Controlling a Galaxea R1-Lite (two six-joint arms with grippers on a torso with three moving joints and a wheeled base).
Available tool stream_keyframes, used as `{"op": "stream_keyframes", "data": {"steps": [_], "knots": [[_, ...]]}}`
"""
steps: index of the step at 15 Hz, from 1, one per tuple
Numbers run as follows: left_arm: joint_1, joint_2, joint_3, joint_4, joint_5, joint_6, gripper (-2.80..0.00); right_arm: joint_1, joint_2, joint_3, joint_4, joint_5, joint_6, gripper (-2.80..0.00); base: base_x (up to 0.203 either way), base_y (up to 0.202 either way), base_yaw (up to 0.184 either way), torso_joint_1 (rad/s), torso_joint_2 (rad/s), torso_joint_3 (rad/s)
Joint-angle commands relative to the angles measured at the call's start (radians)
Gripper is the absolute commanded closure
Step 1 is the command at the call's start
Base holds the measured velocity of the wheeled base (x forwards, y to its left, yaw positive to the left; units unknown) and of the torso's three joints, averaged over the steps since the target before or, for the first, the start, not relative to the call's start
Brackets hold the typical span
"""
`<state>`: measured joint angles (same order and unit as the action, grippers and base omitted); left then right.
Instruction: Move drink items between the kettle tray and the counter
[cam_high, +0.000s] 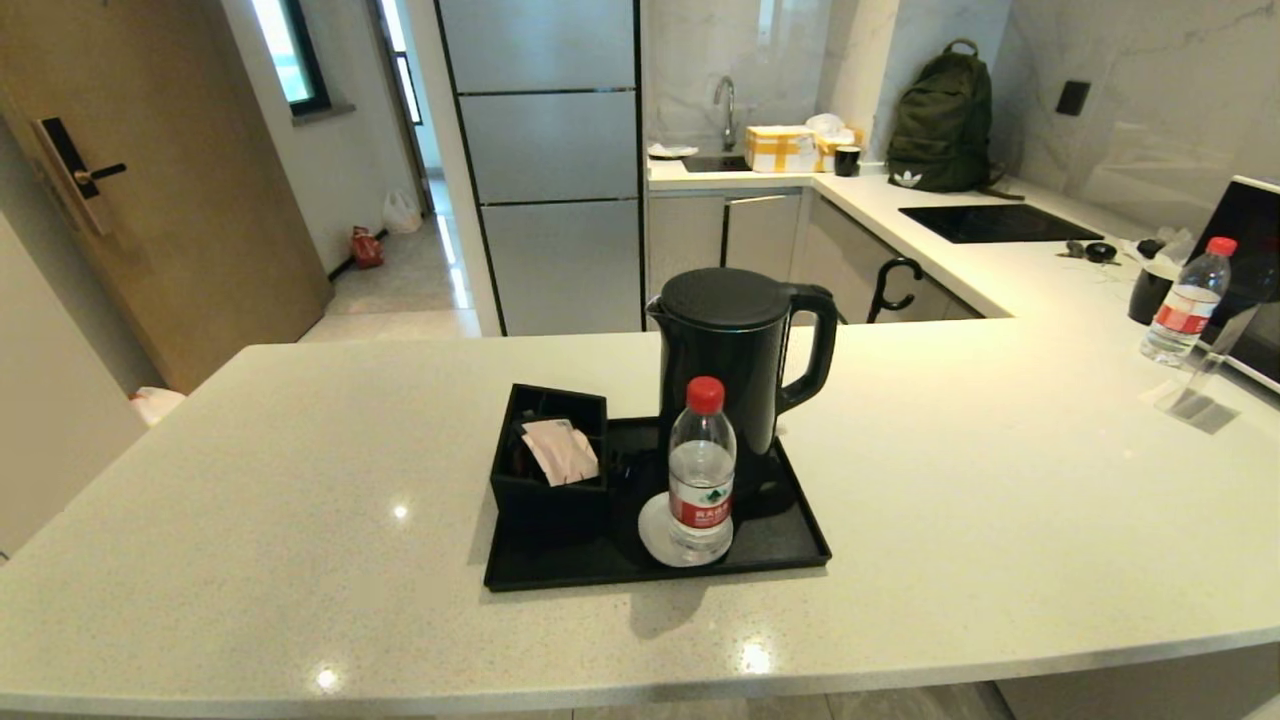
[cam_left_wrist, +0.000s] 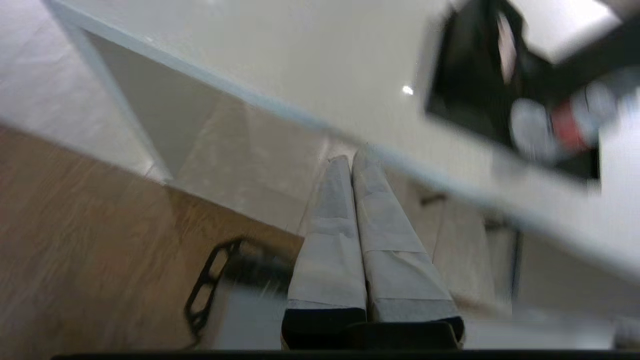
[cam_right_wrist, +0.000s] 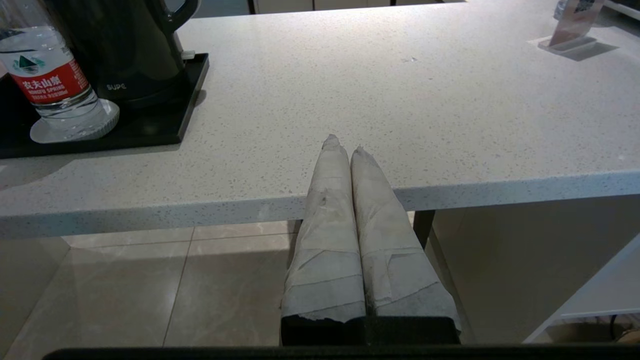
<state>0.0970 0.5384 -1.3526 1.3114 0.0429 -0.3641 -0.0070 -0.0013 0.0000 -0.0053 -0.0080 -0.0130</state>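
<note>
Taped in pale grey, the fingers of the right gripper (cam_right_wrist: 345, 145) are pressed together with nothing between them, their tips level with the near edge of the counter (cam_high: 300, 560), on the handle side of the tray (cam_high: 790, 545) and well apart from it. The left gripper (cam_left_wrist: 352, 157) is likewise closed on nothing, its taped fingers side by side below the counter's near edge, off the tray's box side. Neither gripper shows in the head view.

On the counter, the black tray sits a little back from the near edge. At the tray's near rim stands a clear water bottle (cam_high: 701, 470) with a red cap and red label, upright on a small round white coaster (cam_high: 652, 535). Just behind the bottle, at the tray's far side, the tall black kettle (cam_high: 735, 370) stands upright with its lid on and its loop handle turned away from the box. Beside the kettle, at the tray's other end, is the black box (cam_high: 548, 465); the pink sachet (cam_high: 560, 450) leans in its near compartment, poking above the wall.

Far beyond the tray, toward the counter's handle-side end, a second water bottle (cam_high: 1186, 300) stands upright. Farther still, a green backpack (cam_high: 942, 120) rests against the wall.
</note>
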Motion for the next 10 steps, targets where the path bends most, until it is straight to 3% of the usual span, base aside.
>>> {"op": "stream_keyframes", "data": {"steps": [1,2,4,6,8,10], "knots": [[-0.13,-0.236,0.1,0.087,0.051,-0.028,0.0,-0.001,0.001,0.0,-0.001,0.0,-0.001,0.0,0.0,0.0,0.0,0.0,0.0,0.0],[-0.161,-0.264,0.135,0.127,0.072,-0.042,0.0,-0.001,0.001,0.0,-0.001,0.0,-0.001,0.0,0.0,0.0,0.0,0.0,0.0,0.0],[-0.125,-0.279,0.187,0.07,0.033,-0.055,0.0,-0.001,0.001,0.0,-0.001,0.0,-0.001,0.0,0.0,0.0,0.0,0.0,0.0,0.0],[-0.108,-0.385,0.352,0.013,0.002,-0.026,0.0,0.001,0.001,0.0,-0.001,0.0,-0.001,0.0,0.0,0.0,0.0,0.0,0.0,0.0],[-0.102,-0.504,0.566,-0.154,-0.003,0.047,0.0,0.001,0.001,0.0,-0.001,0.0,-0.001,0.0,0.0,0.0,0.0,0.0,0.0,0.0],[-0.099,-0.525,0.761,-0.458,0.012,0.093,0.0,-0.001,0.001,0.0,-0.001,0.0,-0.001,0.0,0.0,0.0,0.0,0.0,0.0,0.0]]}}
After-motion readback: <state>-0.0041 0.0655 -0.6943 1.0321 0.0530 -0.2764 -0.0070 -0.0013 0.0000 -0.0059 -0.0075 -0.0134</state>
